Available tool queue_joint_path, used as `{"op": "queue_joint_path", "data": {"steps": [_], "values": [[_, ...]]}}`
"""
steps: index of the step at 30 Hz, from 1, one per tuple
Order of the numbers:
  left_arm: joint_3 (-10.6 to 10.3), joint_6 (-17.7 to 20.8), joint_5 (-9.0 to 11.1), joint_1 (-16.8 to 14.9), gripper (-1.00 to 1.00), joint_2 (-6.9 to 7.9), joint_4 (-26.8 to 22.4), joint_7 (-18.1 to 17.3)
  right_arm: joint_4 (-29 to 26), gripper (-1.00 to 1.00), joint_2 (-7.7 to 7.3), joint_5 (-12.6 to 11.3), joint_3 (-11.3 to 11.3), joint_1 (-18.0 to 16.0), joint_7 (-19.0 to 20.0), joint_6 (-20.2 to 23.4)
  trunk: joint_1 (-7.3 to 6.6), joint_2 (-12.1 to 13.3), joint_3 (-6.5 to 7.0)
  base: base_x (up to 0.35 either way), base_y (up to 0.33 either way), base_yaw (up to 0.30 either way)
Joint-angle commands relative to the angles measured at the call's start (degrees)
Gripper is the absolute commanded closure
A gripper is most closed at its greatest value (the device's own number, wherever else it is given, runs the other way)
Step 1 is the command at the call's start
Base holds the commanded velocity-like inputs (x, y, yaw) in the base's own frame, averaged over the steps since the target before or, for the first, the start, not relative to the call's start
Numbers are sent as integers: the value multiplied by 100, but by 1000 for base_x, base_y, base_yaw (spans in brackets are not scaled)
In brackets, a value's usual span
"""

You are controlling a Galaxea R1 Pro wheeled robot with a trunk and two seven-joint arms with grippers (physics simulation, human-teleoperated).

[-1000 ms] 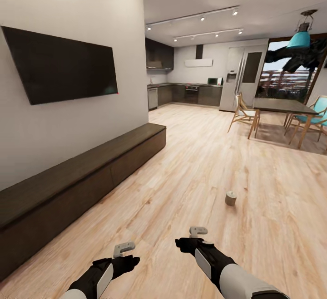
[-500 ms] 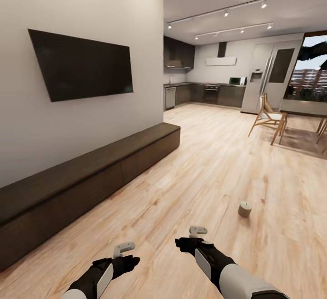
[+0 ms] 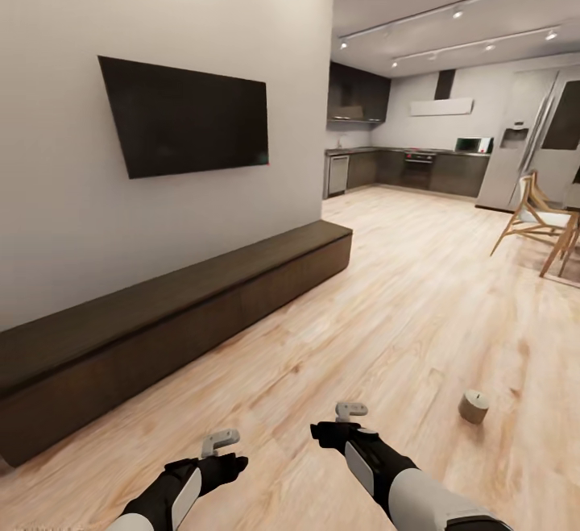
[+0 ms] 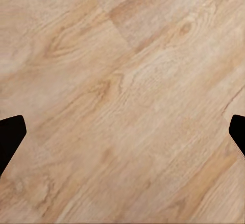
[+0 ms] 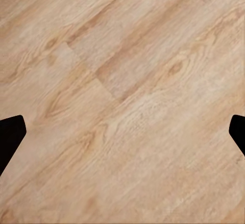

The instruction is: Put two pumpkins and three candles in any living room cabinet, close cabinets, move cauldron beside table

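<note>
Hanging low over the wood floor [image 3: 387, 289], the left gripper [image 3: 219, 439] and right gripper [image 3: 351, 412] are both wide open and hold nothing. A small candle [image 3: 474, 406] stands to the right of the right gripper. The long dark cabinet [image 3: 177, 313], shut, sits far left of the left gripper, under a TV [image 3: 189, 116].

Two white-shelled forearms [image 3: 419, 499] — black wrists, pale grey grippers, black fingertips [image 4: 10, 137] in wrist views
</note>
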Motion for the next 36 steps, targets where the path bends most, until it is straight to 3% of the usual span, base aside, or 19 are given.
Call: {"op": "queue_joint_path", "data": {"steps": [1, 13, 36], "values": [[35, 45, 29, -2, -100, -5, -10, -15, -13, -100, -1, -49, 16, 1, 5, 30, 1, -2, -6, 193, -168, 295], [35, 45, 29, -2, -100, 0, -10, -15, -13, -100, 2, -46, 16, 1, 5, 32, 1, -2, -6, 159, -141, 295], [34, 45, 29, -1, -100, 0, -10, -15, -13, -100, 6, -46, 16, 1, 5, 32, 1, -2, -6, 6, -6, 295]]}}
